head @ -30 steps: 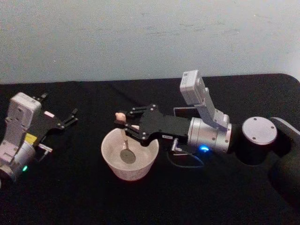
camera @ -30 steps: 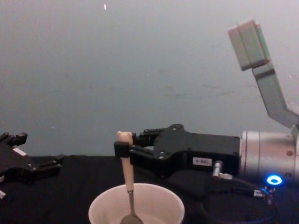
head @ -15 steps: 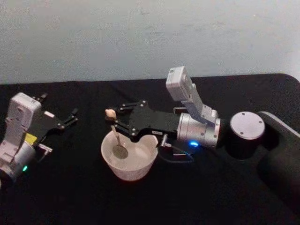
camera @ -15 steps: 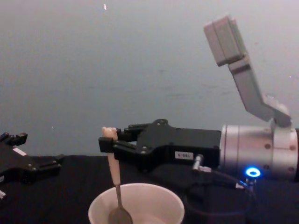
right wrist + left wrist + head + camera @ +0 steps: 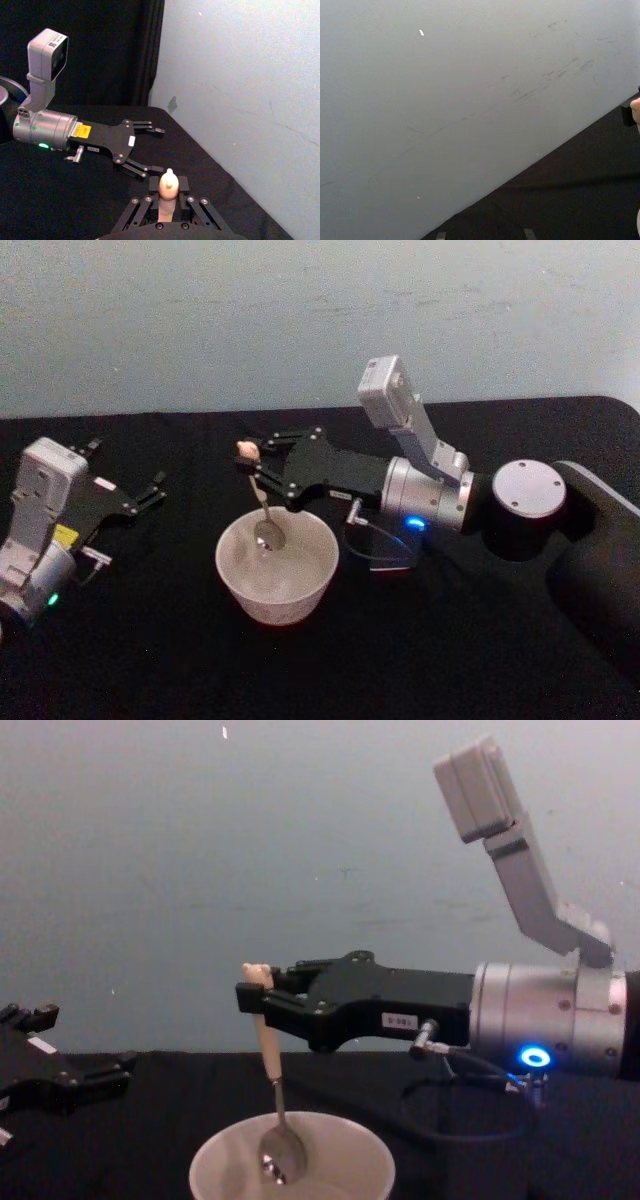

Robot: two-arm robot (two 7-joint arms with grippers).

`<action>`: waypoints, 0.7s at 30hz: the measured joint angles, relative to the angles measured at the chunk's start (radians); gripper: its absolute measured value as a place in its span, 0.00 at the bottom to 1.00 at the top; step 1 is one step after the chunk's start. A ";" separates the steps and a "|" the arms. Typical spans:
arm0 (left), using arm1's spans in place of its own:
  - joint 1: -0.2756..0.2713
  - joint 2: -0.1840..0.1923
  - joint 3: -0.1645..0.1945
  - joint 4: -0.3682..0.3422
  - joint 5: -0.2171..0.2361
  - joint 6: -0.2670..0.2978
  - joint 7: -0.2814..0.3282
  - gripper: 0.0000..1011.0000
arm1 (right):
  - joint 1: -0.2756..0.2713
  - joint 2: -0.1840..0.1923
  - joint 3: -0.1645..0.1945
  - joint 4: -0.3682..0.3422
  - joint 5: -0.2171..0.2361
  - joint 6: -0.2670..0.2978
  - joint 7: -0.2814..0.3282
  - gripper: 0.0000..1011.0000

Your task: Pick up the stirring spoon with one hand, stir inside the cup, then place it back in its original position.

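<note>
My right gripper (image 5: 252,468) is shut on the beige handle of the stirring spoon (image 5: 262,502), just under its tiny bear head. The spoon hangs nearly upright and its shiny bowl (image 5: 283,1156) sits inside the mouth of the cream-white cup (image 5: 290,600), toward the far rim. In the chest view the gripper (image 5: 254,999) holds the spoon (image 5: 268,1040) above the cup (image 5: 340,1155). The right wrist view has the bear head (image 5: 169,184) between the fingers. My left gripper (image 5: 128,466) rests open at the far left, apart from the cup. The original position is hidden.
A black cloth covers the table (image 5: 450,660), with a pale wall close behind. My right arm's thick forearm (image 5: 430,498) and a looping cable (image 5: 385,558) lie just right of the cup. The left gripper (image 5: 157,150) also appears open in the right wrist view.
My right gripper has lifted the spoon and shifted it toward the cup's far rim. The spoon bowl rose from the cup's bottom. The left arm has stayed still.
</note>
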 joint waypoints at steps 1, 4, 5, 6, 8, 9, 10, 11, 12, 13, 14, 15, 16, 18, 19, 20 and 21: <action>0.000 0.000 0.000 0.000 0.000 0.000 0.000 0.99 | -0.001 0.002 0.002 -0.003 0.000 0.001 0.000 0.21; 0.000 0.000 0.000 0.000 0.000 0.000 0.000 0.99 | -0.012 0.015 0.007 -0.023 0.002 0.007 0.003 0.21; 0.000 0.000 0.000 0.000 0.000 0.000 0.000 0.99 | -0.015 0.019 0.007 -0.029 0.003 0.009 0.004 0.21; 0.000 0.000 0.000 0.000 0.000 0.000 0.000 0.99 | -0.018 0.023 0.008 -0.035 0.003 0.011 0.006 0.21; 0.000 0.000 0.000 0.000 0.000 0.000 0.000 0.99 | -0.028 0.033 0.010 -0.055 0.008 0.016 0.010 0.21; 0.000 0.000 0.000 0.000 0.000 0.000 0.000 0.99 | -0.033 0.039 0.011 -0.063 0.010 0.018 0.011 0.21; 0.000 0.000 0.000 0.000 0.000 0.000 0.000 0.99 | -0.041 0.048 0.012 -0.078 0.014 0.022 0.015 0.21; 0.000 0.000 0.000 0.000 0.000 0.000 0.000 0.99 | -0.051 0.058 0.013 -0.095 0.018 0.026 0.018 0.21; 0.000 0.000 0.000 0.000 0.000 0.000 0.000 0.99 | -0.051 0.058 0.013 -0.095 0.018 0.026 0.018 0.21; 0.000 0.000 0.000 0.000 0.000 0.000 0.000 0.99 | -0.061 0.070 0.014 -0.111 0.022 0.030 0.019 0.21; 0.000 0.000 0.000 0.000 0.000 0.000 0.000 0.99 | -0.061 0.070 0.014 -0.111 0.022 0.030 0.019 0.21; 0.000 0.000 0.000 0.000 0.000 0.000 0.000 0.99 | -0.071 0.080 0.015 -0.127 0.026 0.034 0.022 0.21; 0.000 0.000 0.000 0.000 0.000 0.000 0.000 0.99 | -0.080 0.090 0.016 -0.140 0.031 0.037 0.025 0.21; 0.000 0.000 0.000 0.000 0.000 0.000 0.000 0.99 | -0.088 0.100 0.016 -0.154 0.036 0.040 0.028 0.21; 0.000 0.000 0.000 0.000 0.000 0.000 0.000 0.99 | -0.097 0.110 0.016 -0.170 0.042 0.043 0.033 0.21; 0.000 0.000 0.000 0.000 0.000 0.000 0.000 0.99 | -0.101 0.114 0.016 -0.176 0.045 0.044 0.035 0.21; 0.000 0.000 0.000 0.000 0.000 0.000 0.000 0.99 | -0.105 0.118 0.016 -0.183 0.048 0.045 0.037 0.21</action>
